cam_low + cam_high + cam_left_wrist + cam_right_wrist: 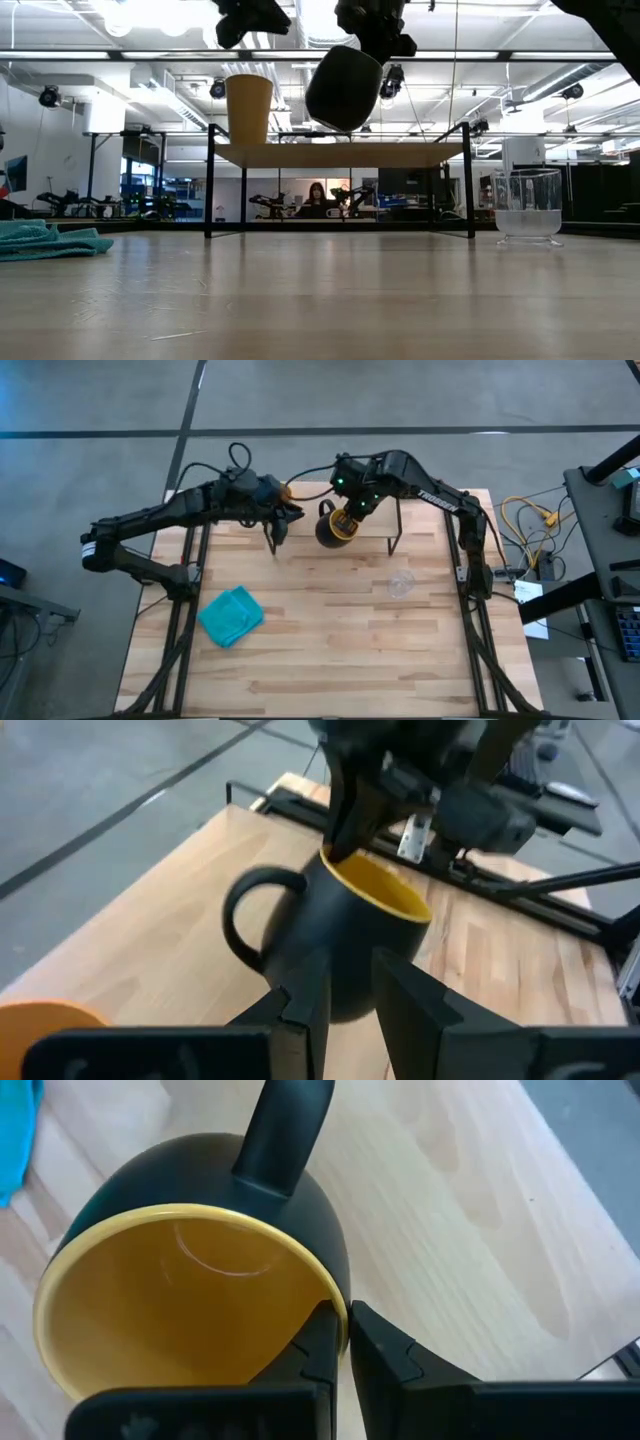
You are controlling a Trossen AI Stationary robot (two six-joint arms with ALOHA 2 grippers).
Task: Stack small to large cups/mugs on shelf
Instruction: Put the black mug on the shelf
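- Dark-outside ceramic mug with yellow-orange inside and a dark loop handle [334, 525]: pinched at its rim by the right gripper [352, 512], one finger inside and one outside the wall; hangs tilted above the low light wood shelf on thin black legs [340, 154], clear of the board in the low view, upper centre of that frame.
- Seen again in the right wrist view [190, 1270], rim clamped between the two dark fingers at bottom centre of the frame; seen also in the left wrist view [330, 935], centre, with the right gripper [345, 840] coming down onto its rim.
- Handleless yellow-orange cup [248, 108]: upright on the shelf board, toward its left end in the low view, just left of the hanging mug and apart from it.
- Left gripper [285, 515]: upper centre-left of the high view, above the shelf's left part, fingers spread with nothing between them, as the left wrist view shows.
- Small clear glass [527, 205]: upright on the wooden tabletop [330, 650], right of the shelf in the low view; faint in the high view, right of centre [401, 582].
- Teal blue cloth [231, 615]: crumpled on the tabletop, lower left of the high view, well apart from the shelf.
- Seated person [317, 196]: far in the room behind, visible under the shelf board.
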